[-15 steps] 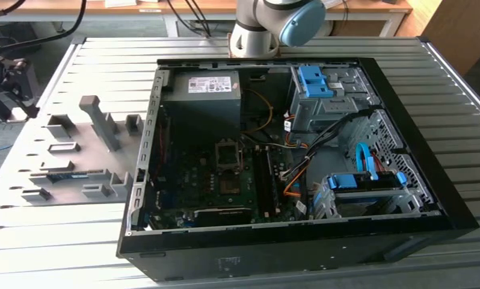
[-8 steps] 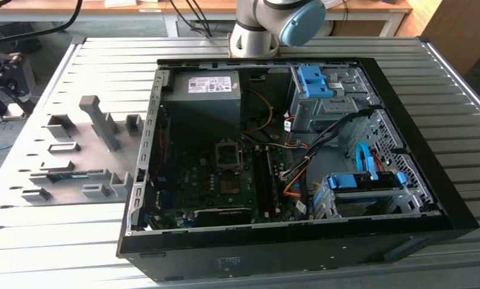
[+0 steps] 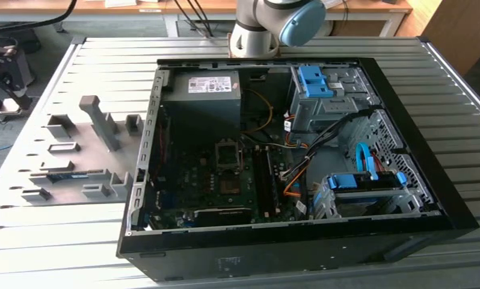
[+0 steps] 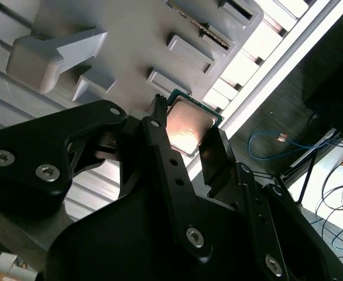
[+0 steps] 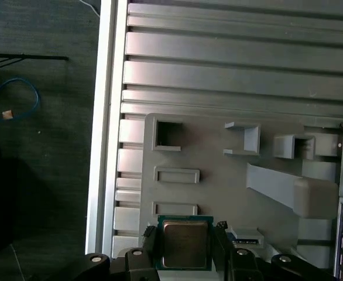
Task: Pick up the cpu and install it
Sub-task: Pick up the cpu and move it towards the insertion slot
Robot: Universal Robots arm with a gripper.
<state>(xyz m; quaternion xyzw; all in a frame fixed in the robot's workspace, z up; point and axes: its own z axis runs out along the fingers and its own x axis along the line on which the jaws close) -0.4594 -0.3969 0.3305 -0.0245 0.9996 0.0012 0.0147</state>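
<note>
The cpu (image 5: 185, 244), a square chip with a metal lid and green edge, sits between my gripper's (image 5: 185, 239) two black fingers (image 5: 150, 240), which press on its opposite sides. In the second wrist view the cpu (image 4: 189, 122) is held in the gripper (image 4: 187, 127) above the grey fixture tray (image 4: 130, 35), apart from it. In the exterior view the open computer case (image 3: 417, 174) lies on the table with its motherboard socket (image 3: 228, 182) exposed. The arm's base (image 3: 260, 27) stands behind the case.
The grey fixture tray (image 3: 71, 162) with slots and upright blocks lies at the exterior view's left of the case. Cables, blue drive brackets (image 3: 314, 81) and a power supply (image 3: 204, 90) crowd the case. The table edge (image 5: 104, 117) drops to a dark floor with cables.
</note>
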